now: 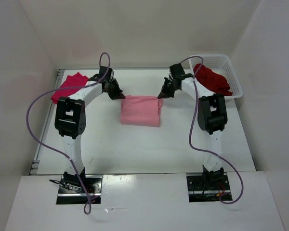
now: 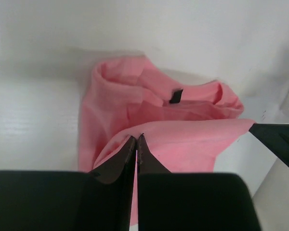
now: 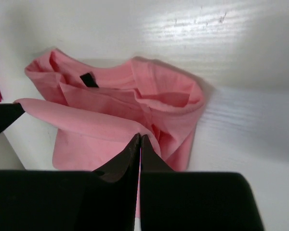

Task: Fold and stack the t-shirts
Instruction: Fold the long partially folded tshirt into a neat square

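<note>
Two claws were found pinched fully closed on one soft light pink cloth t-shirt (image 1: 141,111), left claw (image 2: 136,140) and right claw (image 3: 140,139) at opposite edges; its bulk lay on the near side, between them.

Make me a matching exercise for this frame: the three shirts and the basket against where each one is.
Things:
1 pink shirt
2 magenta shirt
3 red shirt
4 basket

Places:
a far right corner
b inside the basket
c far left corner
d middle, pinched by the left gripper and right gripper

Pairs: 1-d, 2-c, 3-b, 4-a
</note>
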Tool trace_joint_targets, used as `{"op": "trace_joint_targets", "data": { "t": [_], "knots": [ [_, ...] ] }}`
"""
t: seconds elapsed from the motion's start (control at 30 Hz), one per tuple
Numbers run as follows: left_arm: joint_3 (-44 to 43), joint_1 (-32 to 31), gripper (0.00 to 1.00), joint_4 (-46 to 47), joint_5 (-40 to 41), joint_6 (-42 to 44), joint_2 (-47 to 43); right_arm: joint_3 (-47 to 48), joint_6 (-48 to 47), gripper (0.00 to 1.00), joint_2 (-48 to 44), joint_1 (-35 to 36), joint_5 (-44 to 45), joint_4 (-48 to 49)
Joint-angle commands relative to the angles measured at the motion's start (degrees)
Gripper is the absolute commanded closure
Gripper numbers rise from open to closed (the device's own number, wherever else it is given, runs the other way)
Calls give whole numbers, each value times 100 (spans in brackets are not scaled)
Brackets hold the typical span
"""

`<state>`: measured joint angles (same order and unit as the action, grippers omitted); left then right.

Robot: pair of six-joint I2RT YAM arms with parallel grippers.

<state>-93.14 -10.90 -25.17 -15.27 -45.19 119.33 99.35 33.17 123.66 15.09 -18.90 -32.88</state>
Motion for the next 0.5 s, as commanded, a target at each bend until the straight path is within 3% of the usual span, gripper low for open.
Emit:
{"op": "trace_joint_targets", "data": {
  "t": [0.0,0.1,0.23,0.3,0.37,0.47],
  "knots": [
    [-538,70,95,214,383,19,81,629,-30,100,150,-77,290,-69],
    [-372,227,82,677,148,-261,-49,1050,23,90,203,-77,228,-122],
    [93,281,53,1223,94,-403,-900,1253,23,72,80,-77,228,-245],
    [470,281,48,1330,-63,-403,-1130,982,23,69,-262,-77,228,-193],
    [822,150,50,1470,-327,-403,-1429,350,23,70,-665,90,176,27],
    [1648,-236,55,1585,-722,-341,-1684,-625,76,94,-956,415,-280,396]
  ]
}}
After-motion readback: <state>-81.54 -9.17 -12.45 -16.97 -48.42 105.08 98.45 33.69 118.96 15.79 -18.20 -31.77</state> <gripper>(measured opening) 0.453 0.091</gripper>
